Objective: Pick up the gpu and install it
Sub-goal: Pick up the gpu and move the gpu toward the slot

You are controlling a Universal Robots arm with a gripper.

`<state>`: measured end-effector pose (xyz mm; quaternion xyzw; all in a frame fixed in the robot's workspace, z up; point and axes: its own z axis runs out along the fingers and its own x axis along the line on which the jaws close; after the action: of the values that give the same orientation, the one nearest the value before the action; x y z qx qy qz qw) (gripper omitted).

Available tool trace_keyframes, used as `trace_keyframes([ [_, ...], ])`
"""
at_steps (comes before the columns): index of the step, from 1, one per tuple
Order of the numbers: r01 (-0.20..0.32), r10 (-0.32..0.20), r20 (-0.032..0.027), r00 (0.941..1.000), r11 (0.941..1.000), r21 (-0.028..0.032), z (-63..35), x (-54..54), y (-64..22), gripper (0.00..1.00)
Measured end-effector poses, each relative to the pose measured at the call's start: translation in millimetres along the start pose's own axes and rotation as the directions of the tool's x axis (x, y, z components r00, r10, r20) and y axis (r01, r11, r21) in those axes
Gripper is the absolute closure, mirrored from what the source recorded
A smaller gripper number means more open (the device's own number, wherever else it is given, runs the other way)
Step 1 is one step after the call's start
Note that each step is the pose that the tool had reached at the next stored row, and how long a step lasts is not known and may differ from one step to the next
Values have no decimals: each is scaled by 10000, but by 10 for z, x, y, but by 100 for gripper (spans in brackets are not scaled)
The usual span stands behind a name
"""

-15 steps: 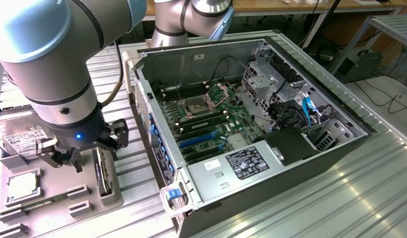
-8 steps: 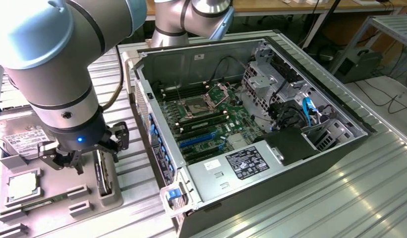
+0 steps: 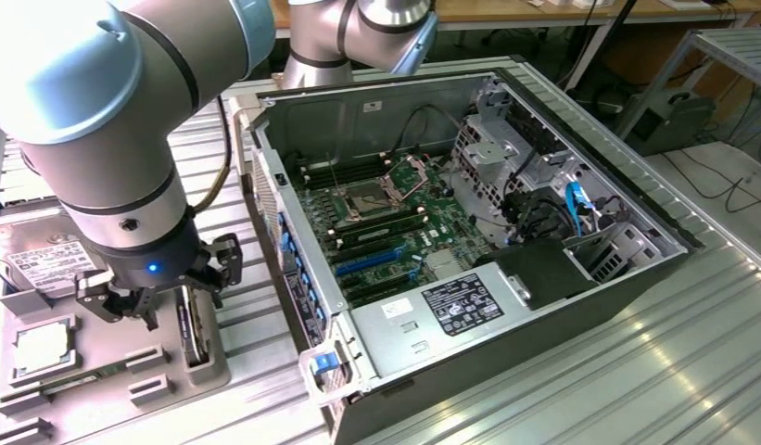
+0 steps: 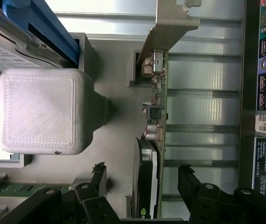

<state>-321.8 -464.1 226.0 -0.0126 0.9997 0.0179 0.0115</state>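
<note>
Beside open computer case [image 3: 479, 213], at exterior view's left, gpu [image 3: 192, 329] [image 4: 157, 107] stands on edge in slot of grey holder [image 3: 220, 366]. Jaws released, spread wide, straddling card from above, one each side, clear of it. Silvery bracket [image 4: 170, 28] at one end of card. Hard drive [image 3: 40, 264] lies nearby. Everything sits on ribbed metal bench [image 3: 677, 352].
</note>
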Motion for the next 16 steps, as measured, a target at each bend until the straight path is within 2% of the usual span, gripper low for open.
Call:
trace_keyframes([
  [10,0,0,1,10000,10000,-2,1,0,0,28],
  [11,0,0,2,10000,10000,-1,1,0,0,29],
  [12,0,0,2,10000,10000,-1,1,0,0,36],
  [13,0,0,2,10000,10000,-2,1,0,0,36],
  [14,0,0,2,10000,10000,-1,1,0,0,43],
  [16,0,0,1,10000,10000,-1,1,0,0,43],
])
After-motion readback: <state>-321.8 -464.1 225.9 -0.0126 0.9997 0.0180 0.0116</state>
